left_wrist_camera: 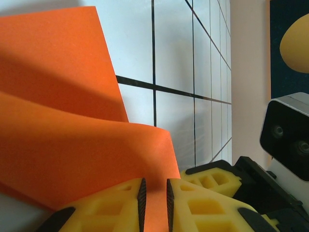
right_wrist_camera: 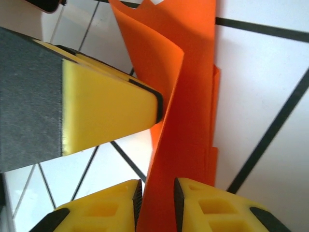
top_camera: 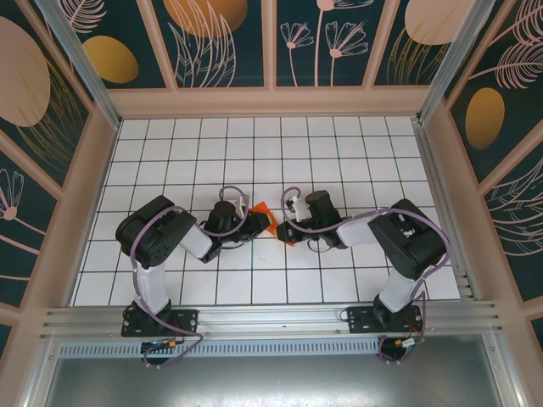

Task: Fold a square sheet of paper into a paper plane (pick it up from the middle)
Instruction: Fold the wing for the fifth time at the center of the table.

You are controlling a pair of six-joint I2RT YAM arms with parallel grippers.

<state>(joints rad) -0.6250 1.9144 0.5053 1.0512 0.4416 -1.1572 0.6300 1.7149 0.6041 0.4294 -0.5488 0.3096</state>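
Observation:
The sheet of paper (top_camera: 263, 210) is orange-red, folded and partly standing off the white tiled table between my two grippers. The left gripper (top_camera: 254, 223) reaches it from the left. In the left wrist view its pads (left_wrist_camera: 142, 198) stand a little apart at the gripper (left_wrist_camera: 154, 186), with curled paper (left_wrist_camera: 72, 96) showing in the gap. From the right comes the right gripper (top_camera: 285, 231). Its jaws (right_wrist_camera: 156, 186) are also apart around an upright flap of the paper (right_wrist_camera: 188, 96). One left finger (right_wrist_camera: 111, 111) touches that flap.
Raised beige-framed dark teal walls (top_camera: 93, 170) enclose the tiled table (top_camera: 254, 144) on three sides. An aluminium rail (top_camera: 271, 318) runs along the near edge by the arm bases. The right arm's wrist camera housing (left_wrist_camera: 289, 130) sits close to the left gripper.

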